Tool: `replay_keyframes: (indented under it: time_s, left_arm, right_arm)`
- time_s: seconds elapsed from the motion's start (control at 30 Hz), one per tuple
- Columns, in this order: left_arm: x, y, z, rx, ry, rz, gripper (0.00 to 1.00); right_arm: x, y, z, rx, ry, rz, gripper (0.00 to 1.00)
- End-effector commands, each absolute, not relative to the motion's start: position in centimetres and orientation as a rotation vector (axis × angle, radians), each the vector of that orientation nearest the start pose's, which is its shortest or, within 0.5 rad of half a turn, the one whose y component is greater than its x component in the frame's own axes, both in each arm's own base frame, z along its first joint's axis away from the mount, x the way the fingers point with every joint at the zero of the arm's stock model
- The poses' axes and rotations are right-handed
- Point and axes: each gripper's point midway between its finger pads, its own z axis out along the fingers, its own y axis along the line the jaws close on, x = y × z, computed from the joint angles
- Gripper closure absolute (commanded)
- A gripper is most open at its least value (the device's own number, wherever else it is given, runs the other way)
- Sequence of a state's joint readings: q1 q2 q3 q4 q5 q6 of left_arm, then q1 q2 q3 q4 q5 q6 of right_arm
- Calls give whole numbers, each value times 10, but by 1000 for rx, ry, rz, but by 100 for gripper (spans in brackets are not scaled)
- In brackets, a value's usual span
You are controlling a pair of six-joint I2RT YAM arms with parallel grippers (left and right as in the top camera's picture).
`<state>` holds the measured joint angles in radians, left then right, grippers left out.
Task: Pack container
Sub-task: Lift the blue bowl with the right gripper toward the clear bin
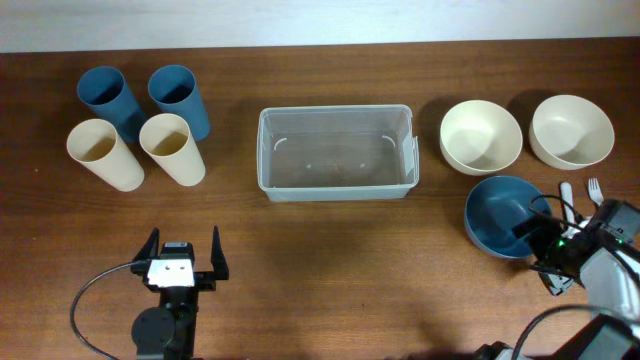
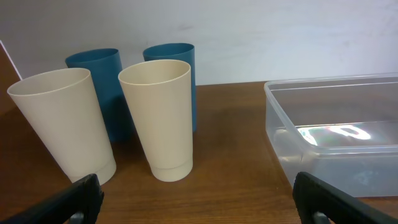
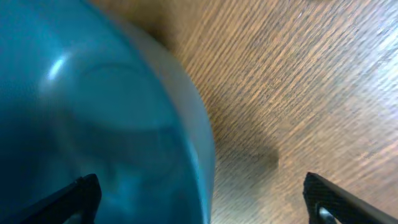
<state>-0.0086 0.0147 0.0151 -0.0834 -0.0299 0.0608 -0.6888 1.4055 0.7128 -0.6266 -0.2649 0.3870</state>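
Observation:
The clear plastic container (image 1: 336,152) sits empty at the table's middle; its left end also shows in the left wrist view (image 2: 336,140). A blue bowl (image 1: 500,214) stands at the right front and fills the left half of the right wrist view (image 3: 93,118). My right gripper (image 1: 545,252) is open, its fingers straddling the bowl's right rim (image 3: 199,199). My left gripper (image 1: 184,262) is open and empty at the front left, over the table (image 2: 196,202), facing the cups.
Two blue cups (image 1: 108,98) (image 1: 178,96) and two cream cups (image 1: 102,153) (image 1: 170,147) stand at the back left. Two cream bowls (image 1: 480,137) (image 1: 571,130) stand at the back right. White cutlery (image 1: 594,190) lies by the blue bowl.

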Motion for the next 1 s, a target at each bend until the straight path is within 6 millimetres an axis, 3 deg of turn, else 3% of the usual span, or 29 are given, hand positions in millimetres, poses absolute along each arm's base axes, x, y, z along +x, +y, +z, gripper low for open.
replay_keyframes:
  time_s: [0.0, 0.07, 0.3, 0.5, 0.8, 0.97]
  left_arm:
    - [246, 1, 156, 55, 1652, 63, 1]
    - [246, 1, 156, 55, 1652, 63, 0]
    - [246, 1, 156, 55, 1652, 63, 1]
    - [246, 1, 156, 55, 1652, 63, 0]
    - [246, 1, 156, 55, 1652, 63, 0]
    - [246, 1, 156, 55, 1652, 63, 1]
  right_arm:
    - [230, -130, 18, 1424, 2492, 349, 9]
    - [230, -129, 16, 1429, 2497, 355, 14]
    - [230, -129, 16, 1429, 2496, 355, 15]
    - [231, -130, 17, 1424, 2492, 353, 47]
    - [232, -131, 17, 1424, 2488, 352, 84]
    - [229, -129, 17, 1439, 2498, 358, 96]
